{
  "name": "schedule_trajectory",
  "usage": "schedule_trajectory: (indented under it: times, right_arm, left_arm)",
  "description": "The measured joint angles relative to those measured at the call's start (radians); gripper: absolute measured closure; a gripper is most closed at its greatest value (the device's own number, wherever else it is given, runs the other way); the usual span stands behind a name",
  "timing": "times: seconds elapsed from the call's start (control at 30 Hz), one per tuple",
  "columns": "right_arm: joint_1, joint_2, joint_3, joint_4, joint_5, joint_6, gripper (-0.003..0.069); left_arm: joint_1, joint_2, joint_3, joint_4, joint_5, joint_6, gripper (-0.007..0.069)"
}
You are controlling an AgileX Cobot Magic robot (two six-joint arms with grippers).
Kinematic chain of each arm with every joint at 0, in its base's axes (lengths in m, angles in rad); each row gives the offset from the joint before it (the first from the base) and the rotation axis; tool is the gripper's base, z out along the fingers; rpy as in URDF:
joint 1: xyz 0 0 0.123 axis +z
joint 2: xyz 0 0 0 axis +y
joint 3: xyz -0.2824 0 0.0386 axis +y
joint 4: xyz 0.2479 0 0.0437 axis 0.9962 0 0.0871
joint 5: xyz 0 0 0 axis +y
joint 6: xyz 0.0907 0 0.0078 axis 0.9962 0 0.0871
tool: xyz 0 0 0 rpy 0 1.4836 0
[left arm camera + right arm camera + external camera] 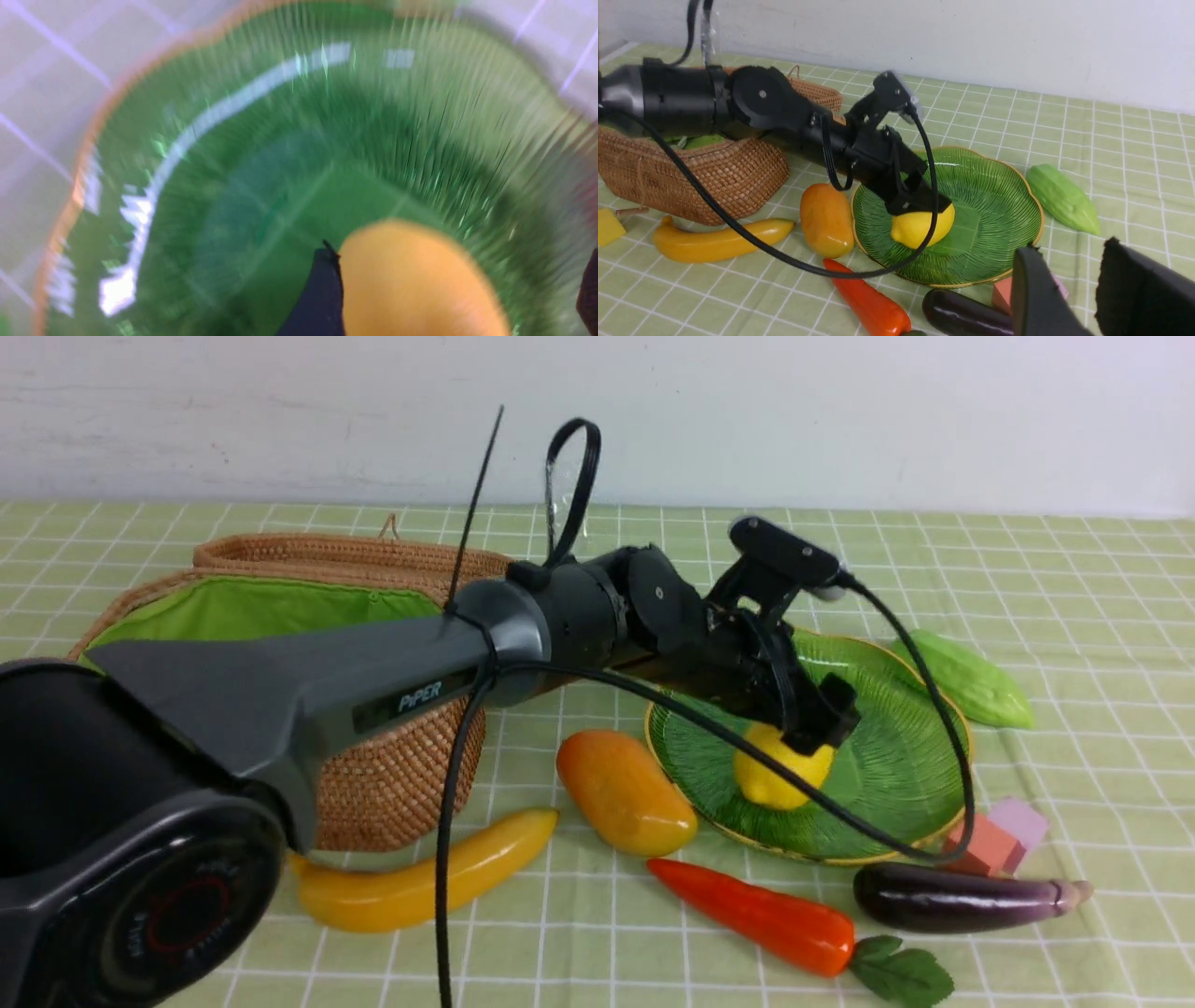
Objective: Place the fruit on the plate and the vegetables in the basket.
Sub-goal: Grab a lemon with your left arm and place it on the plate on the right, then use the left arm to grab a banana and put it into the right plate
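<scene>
My left pincer is just above the lemon on the plate, jaws spread; my right pincer hangs parted, empty.

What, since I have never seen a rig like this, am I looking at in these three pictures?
This is a two-armed robot working over a green checked tablecloth. The front view looks out from between the arms; the other two come from cameras on each wrist. The left arm's pincer is open just above a round yellow toy lemon, which lies on the ribbed green glass plate; the blurred left wrist view shows this close up. The right arm's pincer is open and empty. On the cloth lie an orange-yellow mango, a curved yellow banana, a red-orange carrot, a dark purple eggplant and a pale green gourd, with a tan wicker basket on the left.
</scene>
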Motion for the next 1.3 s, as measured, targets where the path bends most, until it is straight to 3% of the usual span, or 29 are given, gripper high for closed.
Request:
schedule_trajectory:
  times: [0.43, 0.73, 0.87, 0.93, 1.17, 1.3]
  right_arm:
    - [0.0, 0.0, 0.0, -0.001, 0.0, 0.0, 0.0438]
    - [0.0, 0.0, 0.0, 0.0, 0.0, 0.0, 0.0436]
    - [0.0, 0.0, 0.0, 0.0, 0.0, 0.0, 0.0436]
    - [0.0, 0.0, 0.0, 0.0, 0.001, 0.0, 0.0436]
    - [0.0, 0.0, 0.0, 0.009, 0.002, 0.0, 0.0436]
    - [0.0, 0.0, 0.0, 0.02, 0.016, 0.0, 0.0436]
  left_arm:
    - [0.0, -0.152, -0.009, -0.022, 0.241, -0.001, 0.0148]
    - [0.0, -0.277, -0.009, 0.127, 0.641, -0.08, 0.0259]
    - [0.0, -0.319, -0.009, 0.192, 0.758, -0.145, 0.0288]
    - [0.0, -0.355, -0.009, 0.277, 0.842, -0.25, 0.0318]
    - [0.0, -0.445, 0.069, 0.44, 0.863, -0.487, 0.037]
    - [0.0, -0.547, 0.196, 0.488, 0.863, -0.544, 0.0379]
